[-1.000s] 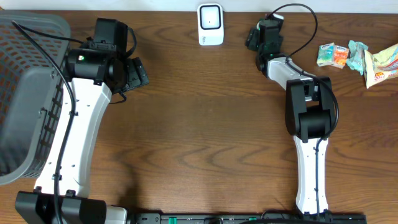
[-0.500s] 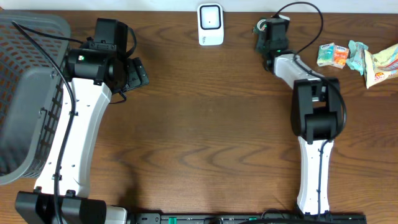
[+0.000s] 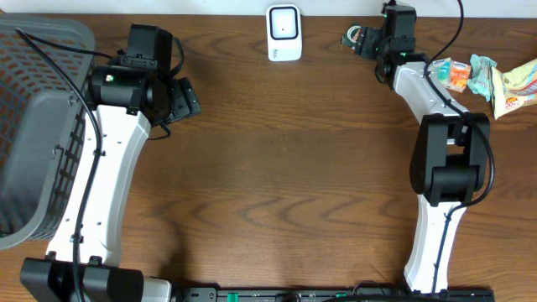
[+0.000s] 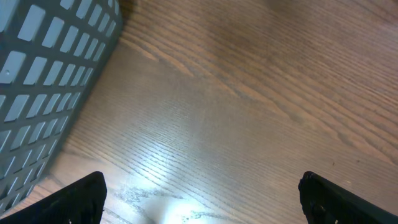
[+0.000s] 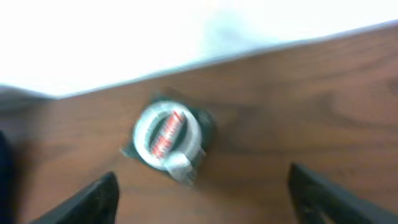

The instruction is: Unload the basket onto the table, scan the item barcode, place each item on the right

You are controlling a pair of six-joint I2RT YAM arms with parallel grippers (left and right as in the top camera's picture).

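The item (image 5: 168, 135) is a white roll with red print on a dark green base. It lies on the table near the back edge, also seen from above as the item (image 3: 357, 38). My right gripper (image 5: 202, 199) is open, its jaws wide apart and short of the item, touching nothing. From overhead, the right gripper (image 3: 377, 44) sits just right of the item. The white scanner (image 3: 284, 32) stands at the back centre, left of the item. My left gripper (image 4: 202, 199) is open over bare wood, and overhead it shows as the left gripper (image 3: 180, 99) beside the basket.
A grey slotted basket (image 3: 33, 126) fills the left edge, and its wall (image 4: 50, 62) is close to the left gripper. Colourful snack packets (image 3: 453, 74) and a yellow pouch (image 3: 516, 84) lie at the back right, next to the right arm.
The right arm has swung to the right along the back edge. Its jaws have opened and the item now lies on the table by itself. The left arm has not moved.
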